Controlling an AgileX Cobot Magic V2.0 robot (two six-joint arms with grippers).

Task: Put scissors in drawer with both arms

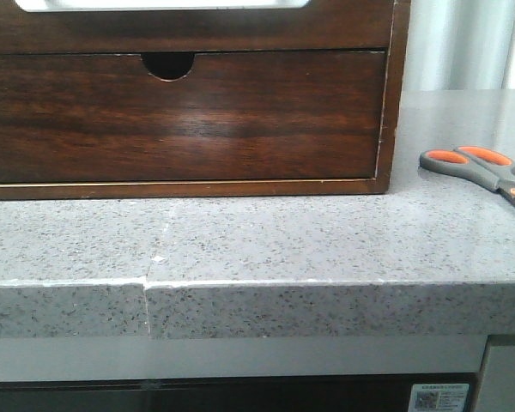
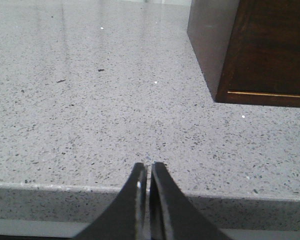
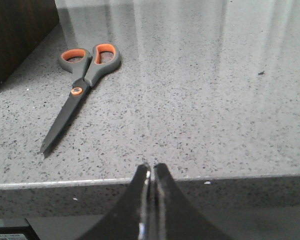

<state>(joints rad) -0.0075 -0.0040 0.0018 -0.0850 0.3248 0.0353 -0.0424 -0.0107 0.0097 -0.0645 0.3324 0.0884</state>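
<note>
We see a grey speckled stone counter [image 1: 266,240] with a dark brown wooden cabinet [image 1: 395,94] standing on its far left part. The cabinet's lower drawer front [image 1: 180,116], with a small half-round notch in its top edge, sits flush and closed. A small pair of scissors [image 1: 481,167], grey with orange-lined finger loops, lies flat on the counter to the right of the cabinet, apart from it, blades closed. Our left gripper [image 2: 148,167] hangs at the counter's near edge, its fingers pressed together and holding nothing. Our right gripper [image 3: 151,169] does the same, near the scissors but not touching them.
</note>
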